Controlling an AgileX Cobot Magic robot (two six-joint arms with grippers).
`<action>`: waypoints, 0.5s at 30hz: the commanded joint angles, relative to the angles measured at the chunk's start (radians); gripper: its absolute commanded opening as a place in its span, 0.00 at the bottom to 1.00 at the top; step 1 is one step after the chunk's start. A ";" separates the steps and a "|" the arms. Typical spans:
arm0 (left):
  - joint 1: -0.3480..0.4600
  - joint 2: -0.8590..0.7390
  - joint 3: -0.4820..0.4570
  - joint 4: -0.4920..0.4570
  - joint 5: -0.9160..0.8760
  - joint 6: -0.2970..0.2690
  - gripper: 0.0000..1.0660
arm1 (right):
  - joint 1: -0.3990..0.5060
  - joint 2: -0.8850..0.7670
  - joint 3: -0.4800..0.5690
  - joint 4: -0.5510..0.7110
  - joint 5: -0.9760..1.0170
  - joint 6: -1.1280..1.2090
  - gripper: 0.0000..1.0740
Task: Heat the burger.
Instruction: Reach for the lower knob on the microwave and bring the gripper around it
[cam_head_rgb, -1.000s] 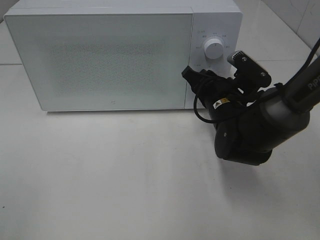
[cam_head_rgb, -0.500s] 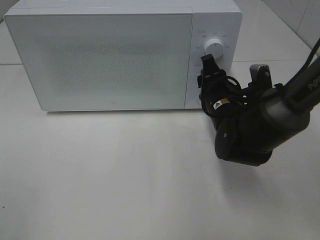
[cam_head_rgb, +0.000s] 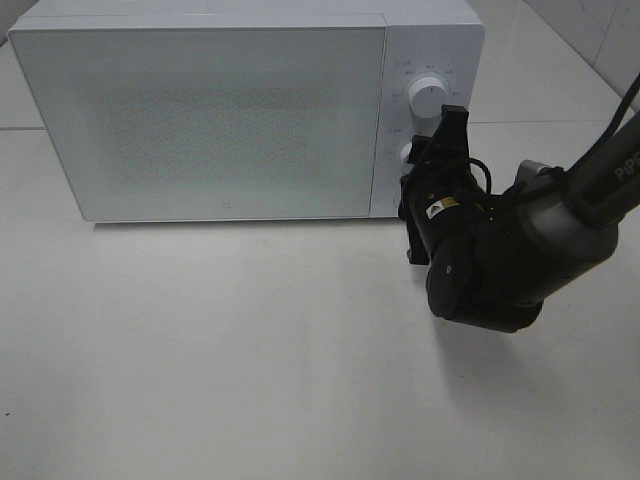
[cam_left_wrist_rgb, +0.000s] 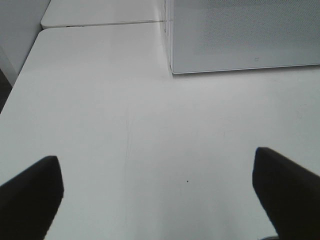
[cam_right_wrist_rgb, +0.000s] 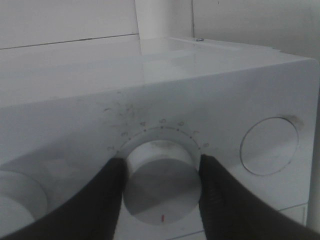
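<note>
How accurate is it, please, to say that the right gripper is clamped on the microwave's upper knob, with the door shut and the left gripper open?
One detail is off: the right gripper is clamped on the lower knob; the exterior high view shows the upper knob free. The door is shut and the left gripper open, as you said.

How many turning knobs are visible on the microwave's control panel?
2. The upper knob stands free; the lower knob is clamped in the right hand. A flat round button next to the lower knob is not counted.
</note>
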 joint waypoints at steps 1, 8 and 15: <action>0.001 -0.029 0.002 -0.006 -0.008 0.000 0.92 | -0.009 -0.006 -0.024 -0.012 -0.145 0.049 0.04; 0.001 -0.029 0.002 -0.006 -0.008 0.000 0.92 | -0.010 -0.006 -0.024 -0.013 -0.139 0.047 0.05; 0.001 -0.029 0.002 -0.006 -0.008 0.000 0.92 | -0.010 -0.006 -0.024 -0.044 -0.139 0.037 0.25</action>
